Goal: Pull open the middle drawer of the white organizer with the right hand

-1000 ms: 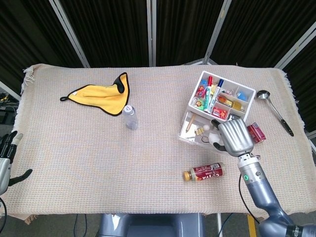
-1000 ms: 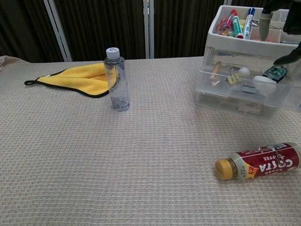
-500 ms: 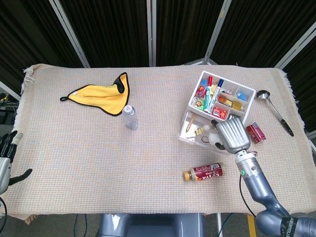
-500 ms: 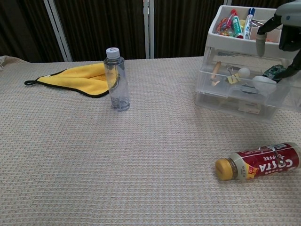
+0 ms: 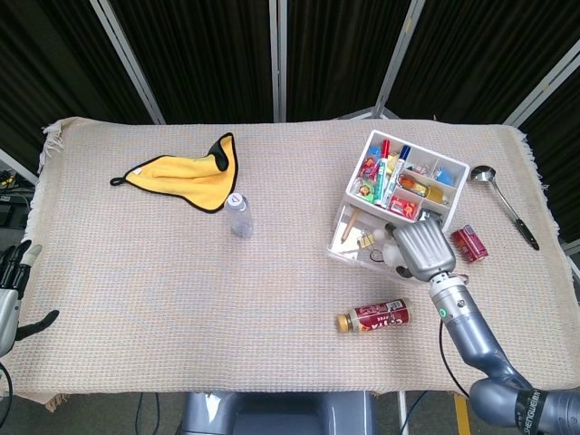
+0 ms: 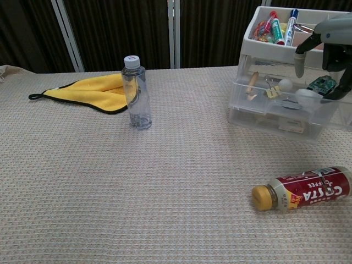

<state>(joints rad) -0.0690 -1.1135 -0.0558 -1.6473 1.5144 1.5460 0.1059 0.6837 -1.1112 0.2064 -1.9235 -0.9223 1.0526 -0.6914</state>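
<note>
Your right hand (image 5: 422, 250) hovers over the front of the white plastic drawer organizer (image 5: 399, 195) at the table's right, fingers apart and gripping nothing. The clear middle drawer (image 6: 280, 94) stands pulled out, small items showing inside. Your left hand (image 5: 11, 290) hovers spread and empty at the table's left edge

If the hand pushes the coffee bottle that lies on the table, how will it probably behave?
The coffee bottle lies on its side, so it would probably roll rather than slide. The woven table cloth may slow it. Its fill level is hidden by the label, so its weight is unclear.
</note>
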